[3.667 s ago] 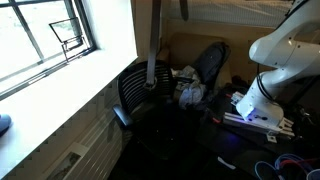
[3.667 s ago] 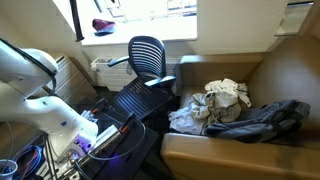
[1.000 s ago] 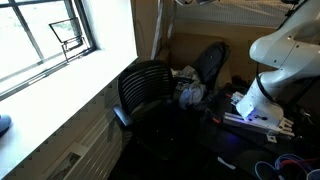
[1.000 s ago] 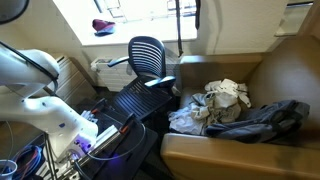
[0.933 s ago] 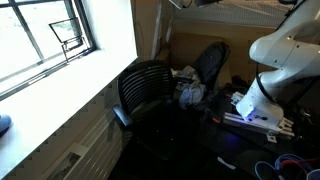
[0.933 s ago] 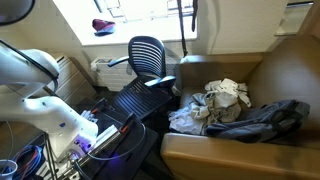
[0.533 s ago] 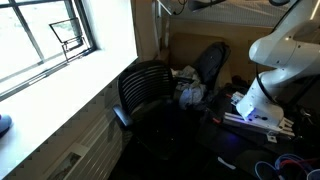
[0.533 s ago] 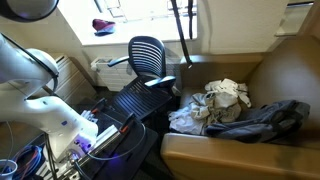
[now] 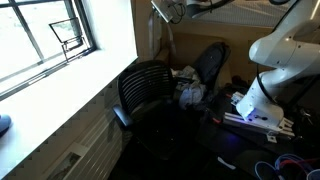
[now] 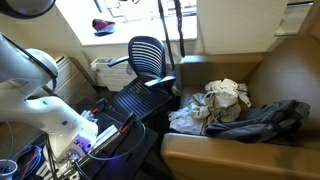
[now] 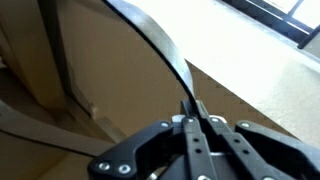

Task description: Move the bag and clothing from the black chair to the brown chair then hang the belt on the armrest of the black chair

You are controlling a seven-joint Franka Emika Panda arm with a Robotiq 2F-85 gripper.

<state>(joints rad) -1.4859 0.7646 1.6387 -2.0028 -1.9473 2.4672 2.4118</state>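
While the slim dark belt (image 11: pixel 170 55) dangles in two strands before the bright window (image 10: pixel 130 15), the black gripper (image 11: pixel 192 112) has its jaws clenched on the strap, holding it high above the single black ribbed office chair (image 10: pixel 148 55). Neither strand touches the chair's armrest. Just beside that chair stands the one wide tan-brown upholstered armchair (image 10: pixel 275 75). On its seat lie one crumpled pale heap of clothing (image 10: pixel 226 95) and one dark soft bag (image 10: pixel 262 118), touching each other. In front of the office chair a black slanted panel (image 10: pixel 130 102) leans, and the white robot base (image 9: pixel 275 55) with tangled cables (image 10: pixel 25 160) sits close by.
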